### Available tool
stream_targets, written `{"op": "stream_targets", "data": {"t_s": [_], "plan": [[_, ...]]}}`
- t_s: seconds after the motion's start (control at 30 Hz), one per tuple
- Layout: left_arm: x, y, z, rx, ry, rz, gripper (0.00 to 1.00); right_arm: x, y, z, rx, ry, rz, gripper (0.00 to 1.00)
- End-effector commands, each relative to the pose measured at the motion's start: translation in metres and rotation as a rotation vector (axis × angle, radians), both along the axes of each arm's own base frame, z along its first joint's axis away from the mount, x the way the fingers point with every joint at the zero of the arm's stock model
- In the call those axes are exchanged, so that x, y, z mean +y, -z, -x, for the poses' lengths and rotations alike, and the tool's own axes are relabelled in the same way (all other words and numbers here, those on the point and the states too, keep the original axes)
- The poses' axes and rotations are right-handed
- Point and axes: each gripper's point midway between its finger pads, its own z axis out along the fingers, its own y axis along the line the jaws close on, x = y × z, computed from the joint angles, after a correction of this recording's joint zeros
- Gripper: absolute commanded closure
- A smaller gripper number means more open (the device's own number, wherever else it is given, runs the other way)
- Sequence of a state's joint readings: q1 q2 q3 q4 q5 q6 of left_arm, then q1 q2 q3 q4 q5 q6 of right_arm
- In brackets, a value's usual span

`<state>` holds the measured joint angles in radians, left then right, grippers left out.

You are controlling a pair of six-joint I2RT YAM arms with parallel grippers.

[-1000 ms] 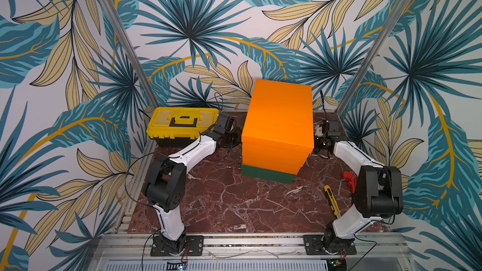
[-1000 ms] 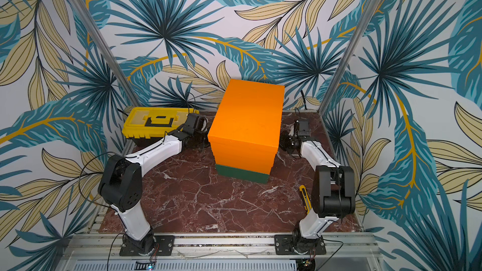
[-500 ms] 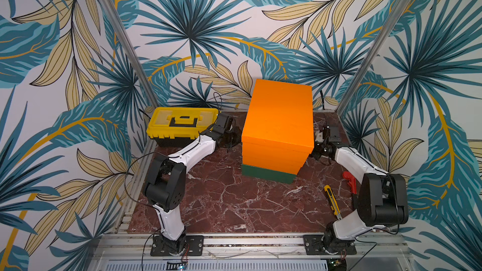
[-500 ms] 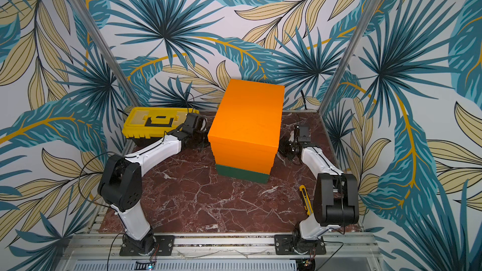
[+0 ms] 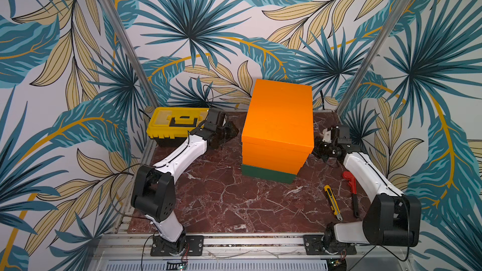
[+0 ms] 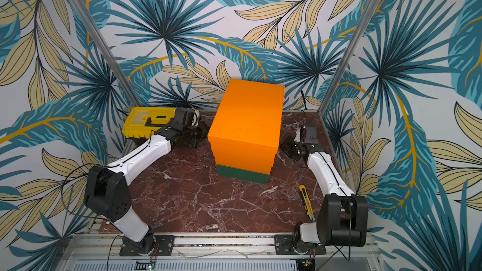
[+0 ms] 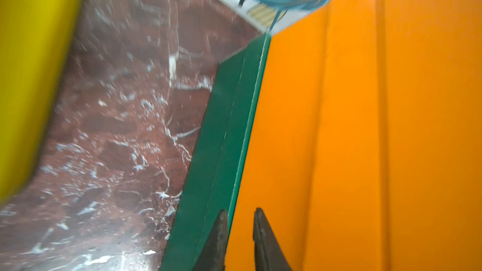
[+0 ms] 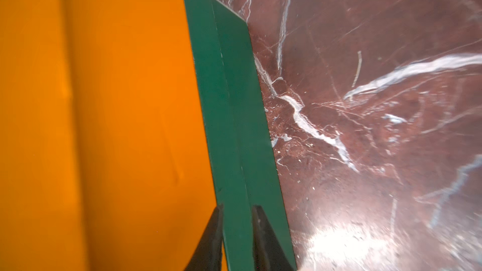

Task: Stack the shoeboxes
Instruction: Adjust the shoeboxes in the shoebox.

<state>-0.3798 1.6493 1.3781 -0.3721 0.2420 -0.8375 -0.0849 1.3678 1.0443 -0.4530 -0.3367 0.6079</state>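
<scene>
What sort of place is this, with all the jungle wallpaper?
Probably a staged robot test booth: two robot arms bolted to a front rail, leaf-print panels walling in a marble-look table, and a toolbox beside stacked shoeboxes.

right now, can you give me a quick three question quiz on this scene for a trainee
1. Which shoebox is at the bottom of the stack?
A. an orange one
B. the green shoebox
C. a yellow one
2. True or false: the yellow toolbox stands apart from the stack.
3. How many orange shoeboxes sit above the green shoebox?

Key: 1 B; 2 true; 3 two
</scene>
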Motion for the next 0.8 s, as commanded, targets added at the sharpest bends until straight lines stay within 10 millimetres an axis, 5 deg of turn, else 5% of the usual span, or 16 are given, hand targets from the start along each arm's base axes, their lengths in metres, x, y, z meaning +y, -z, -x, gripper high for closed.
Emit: {"op": "stream_targets", "data": {"t_s": [0.0,0.33,0.57,0.77], "plan": [[0.009,-0.030,-0.004,-0.071,-0.007,-0.040,0.79,-0.006,-0.033,0.006,-0.048,-0.003,0.054,0.77],[-0.013,-0.081,-0.014,-0.165,0.054,0.026,0.79,0.003,-0.121,-0.003,-0.217,-0.030,0.017,0.77],[-0.033,-0.096,-0.019,-0.190,0.099,0.054,0.78,0.018,-0.145,-0.006,-0.279,-0.060,-0.043,0.77],[-0.039,-0.099,-0.027,-0.194,0.104,0.064,0.78,0.025,-0.147,-0.008,-0.286,-0.075,-0.067,0.77]]}}
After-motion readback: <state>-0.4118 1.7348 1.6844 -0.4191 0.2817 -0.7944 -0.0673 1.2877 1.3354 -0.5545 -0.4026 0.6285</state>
